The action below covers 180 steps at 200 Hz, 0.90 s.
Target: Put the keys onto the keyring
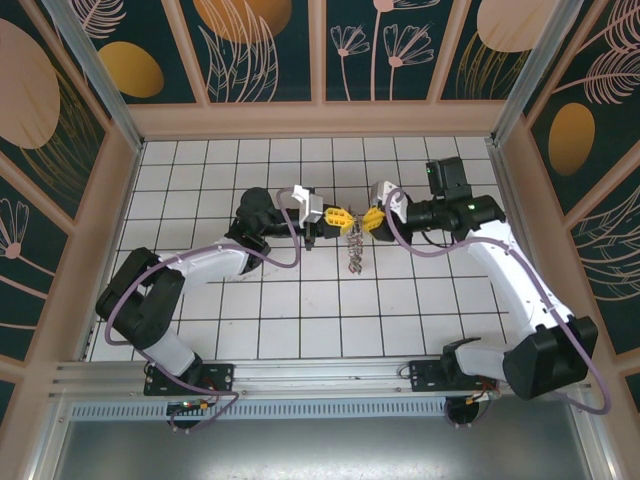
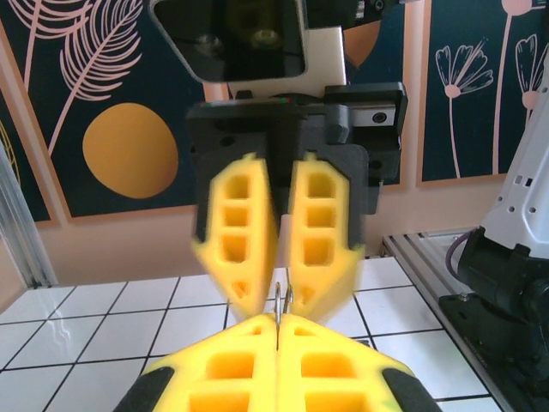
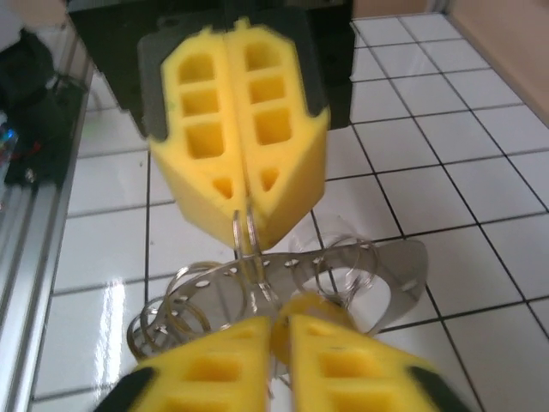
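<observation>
Left fingers (image 1: pixel 340 216) and right fingers (image 1: pixel 372 217) meet tip to tip above middle of white-tiled tabletop (image 1: pixel 200 310). Left clenched, right still closing on same thin wire loop of keyring (image 1: pixel 354 250). Rest of keyring, silvery perforated strip with wire rings, dangles below them. Cannot tell keys apart in that cluster.

I can't resolve dangling silvery metal keyring bundle (image 1: pixel 353 250) from top: too small. Left gripper (image 3: pixel 246 227) yellow honeycomb fingers (image 3: pixel 283 146) blurred on right wrist.
</observation>
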{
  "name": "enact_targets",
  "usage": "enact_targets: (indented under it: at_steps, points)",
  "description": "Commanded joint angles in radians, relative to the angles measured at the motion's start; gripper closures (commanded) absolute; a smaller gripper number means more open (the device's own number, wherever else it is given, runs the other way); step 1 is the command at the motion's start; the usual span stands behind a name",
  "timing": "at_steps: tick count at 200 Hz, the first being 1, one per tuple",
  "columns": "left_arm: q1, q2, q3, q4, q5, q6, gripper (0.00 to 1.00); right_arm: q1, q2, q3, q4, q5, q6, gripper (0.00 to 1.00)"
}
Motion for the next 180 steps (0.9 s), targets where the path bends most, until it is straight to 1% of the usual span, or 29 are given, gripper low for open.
enact_targets:
  at_steps: [1, 35, 55, 92, 112, 130, 138, 152, 180]
  points:
    - [-0.002, -0.002, 0.01, 0.115, 0.028, -0.023, 1.0, -0.01, -0.029, -0.013, 0.015, -0.036, -0.002, 1.0]
    - [-0.003, 0.004, 0.009, 0.128, 0.026, -0.018, 1.0, -0.01, 0.022, 0.01, -0.042, -0.046, -0.014, 1.0]
    - [-0.004, 0.011, 0.01, 0.146, 0.032, -0.028, 1.0, -0.004, 0.037, 0.003, -0.015, -0.049, 0.016, 1.0]
    - [-0.006, 0.021, 0.014, 0.142, 0.04, -0.01, 1.0, 0.04, 0.059, 0.009, 0.043, -0.046, 0.056, 1.0]
    - [-0.007, 0.023, 0.016, 0.129, 0.038, 0.004, 1.0, 0.062, 0.067, 0.026, 0.034, -0.062, 0.044, 1.0]
    - [-0.015, 0.02, 0.026, 0.085, 0.04, 0.035, 1.0, 0.08, 0.073, 0.056, 0.006, -0.062, 0.034, 1.0]
    - [-0.017, 0.021, 0.032, 0.068, 0.044, 0.046, 1.0, 0.083, 0.071, 0.065, -0.001, -0.059, 0.032, 0.98]
    - [-0.018, 0.018, 0.033, 0.065, 0.044, 0.047, 1.0, 0.083, 0.058, 0.071, -0.002, -0.041, 0.028, 0.91]
    - [-0.018, 0.008, 0.022, 0.066, 0.042, 0.051, 1.0, 0.066, 0.005, 0.056, -0.005, 0.038, -0.001, 0.88]
